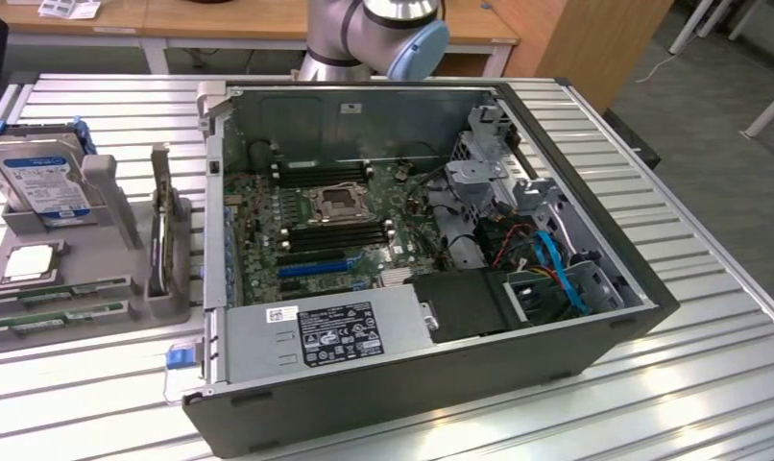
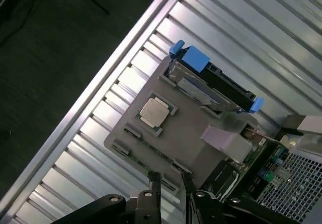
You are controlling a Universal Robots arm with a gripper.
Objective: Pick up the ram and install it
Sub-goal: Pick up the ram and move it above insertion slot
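Pick step, approach: gripper open and empty above the grey fixture, ram untouched in the fixture's near slot on the exterior view's left of the PC case; the grasp likely needs jaws squared across the thin board.

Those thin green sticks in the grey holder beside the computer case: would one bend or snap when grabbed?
The ram looks like a flat circuit board, so probably stiff, not floppy, and light. Being so thin, it might crack under sideways force. Seated in the grey holder, it seems unlikely to slide.
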